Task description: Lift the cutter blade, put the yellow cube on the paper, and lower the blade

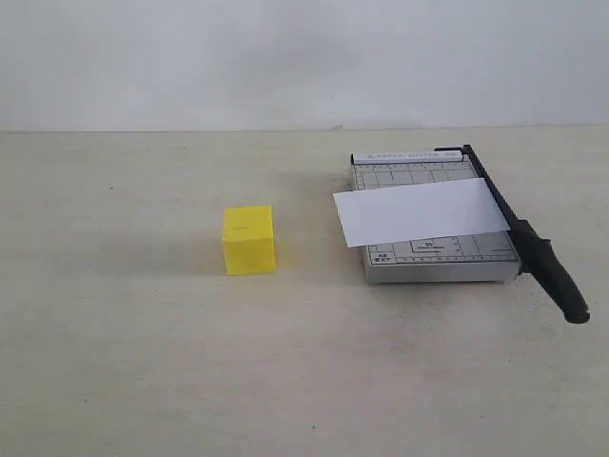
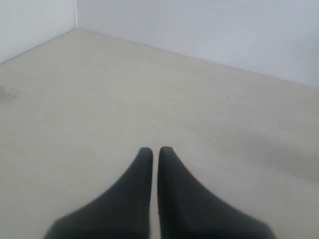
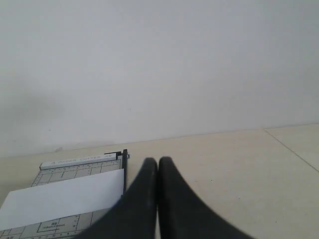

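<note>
The yellow cube (image 1: 249, 239) stands on the beige table, left of the grey paper trimmer (image 1: 433, 262). A white paper (image 1: 419, 211) lies across the trimmer board, also seen from the right wrist as the paper (image 3: 62, 199). The black cutter blade (image 1: 519, 233) lies down along the trimmer's right edge, its thick handle (image 1: 559, 281) pointing toward the front. My left gripper (image 2: 155, 151) is shut, empty, over bare table. My right gripper (image 3: 157, 161) is shut, empty, just beside the trimmer's blade side (image 3: 124, 167). Neither arm shows in the exterior view.
A pale wall (image 1: 304, 57) runs behind the table. The beige tabletop (image 1: 143, 362) stretches left of and in front of the cube. The left wrist view shows a wall corner (image 2: 76, 20) at the table's far end.
</note>
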You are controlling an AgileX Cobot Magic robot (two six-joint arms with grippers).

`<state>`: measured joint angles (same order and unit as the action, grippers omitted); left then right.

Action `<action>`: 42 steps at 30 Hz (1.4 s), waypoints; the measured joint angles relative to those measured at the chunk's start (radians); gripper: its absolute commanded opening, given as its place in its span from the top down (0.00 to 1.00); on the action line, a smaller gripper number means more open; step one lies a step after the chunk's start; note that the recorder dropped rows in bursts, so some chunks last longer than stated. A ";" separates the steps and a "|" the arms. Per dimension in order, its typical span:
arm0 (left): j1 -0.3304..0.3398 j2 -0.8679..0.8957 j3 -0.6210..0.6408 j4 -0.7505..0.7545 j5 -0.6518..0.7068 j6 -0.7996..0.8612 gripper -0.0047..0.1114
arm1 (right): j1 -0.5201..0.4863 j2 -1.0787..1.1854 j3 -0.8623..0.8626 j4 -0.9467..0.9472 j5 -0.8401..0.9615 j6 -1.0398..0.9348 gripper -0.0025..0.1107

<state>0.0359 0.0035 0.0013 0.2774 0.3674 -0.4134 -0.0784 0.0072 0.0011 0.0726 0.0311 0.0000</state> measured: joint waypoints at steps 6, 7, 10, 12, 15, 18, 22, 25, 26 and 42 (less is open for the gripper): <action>0.000 0.000 0.000 0.000 0.000 0.000 0.92 | 0.000 0.000 0.000 0.000 0.000 0.000 0.98; 0.000 0.000 0.000 0.000 0.000 0.000 0.92 | 0.000 0.000 0.000 0.000 0.000 0.000 0.98; 0.000 0.000 0.000 0.000 0.000 0.000 0.92 | 0.000 0.000 0.000 0.000 0.000 0.000 0.98; 0.000 0.000 0.000 0.000 0.000 0.000 0.92 | 0.000 0.000 0.000 0.000 0.000 0.000 0.98; 0.000 0.000 0.000 0.000 0.000 0.000 0.92 | 0.000 0.000 0.000 0.000 -0.011 0.000 0.98; 0.000 0.000 0.000 0.000 0.000 0.000 0.92 | 0.000 0.000 0.000 0.000 -0.056 0.000 0.98; 0.000 0.000 0.000 0.000 0.000 0.000 0.92 | 0.000 0.000 0.000 0.002 -0.126 0.065 0.98; 0.000 0.000 0.000 0.000 0.000 0.000 0.92 | 0.000 0.000 0.000 0.012 -0.135 0.141 0.98; 0.000 0.000 0.000 0.000 0.000 0.000 0.92 | 0.000 0.000 0.000 0.018 -0.135 0.170 0.98; 0.000 0.000 0.000 0.000 0.000 0.000 0.92 | 0.000 0.000 0.000 0.031 -0.148 0.272 0.98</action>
<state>0.0359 0.0035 0.0013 0.2774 0.3674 -0.4134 -0.0784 0.0072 0.0011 0.1032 -0.1170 0.2725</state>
